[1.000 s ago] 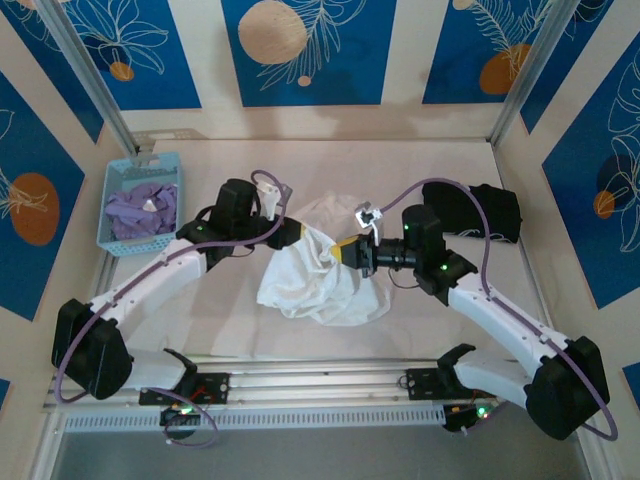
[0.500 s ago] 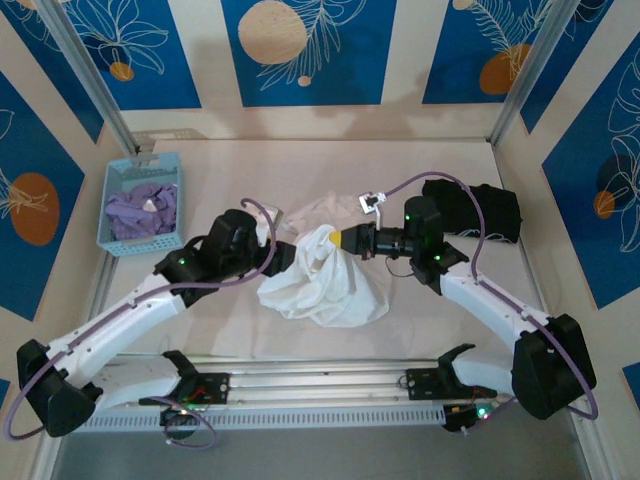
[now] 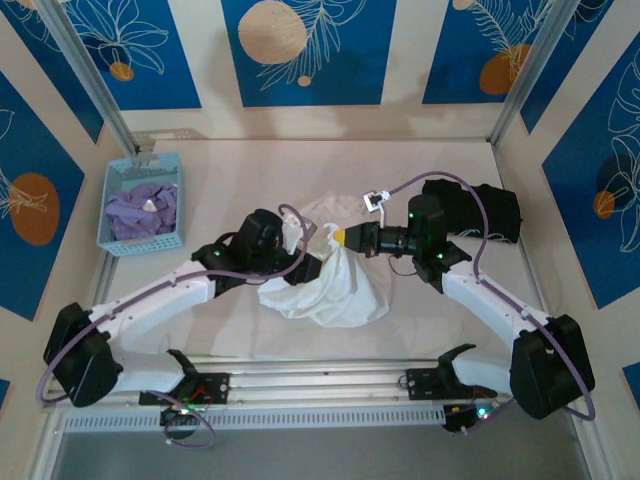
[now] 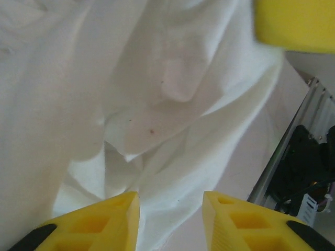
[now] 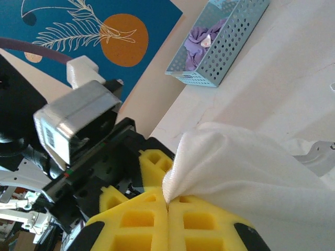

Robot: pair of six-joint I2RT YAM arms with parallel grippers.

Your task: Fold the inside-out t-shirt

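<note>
The right gripper [image 3: 344,238] pinches the t-shirt [image 3: 335,290] — left gripper [image 4: 171,209] gapes beside it.

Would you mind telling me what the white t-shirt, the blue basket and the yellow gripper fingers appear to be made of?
The t-shirt looks like soft matte knit, probably cotton: it drapes in loose folds with a fine weave. The blue basket seems rigid moulded plastic, its walls perforated in regular rows. The fingers of the right gripper look like matte yellow plastic with hollow cut-outs.
</note>
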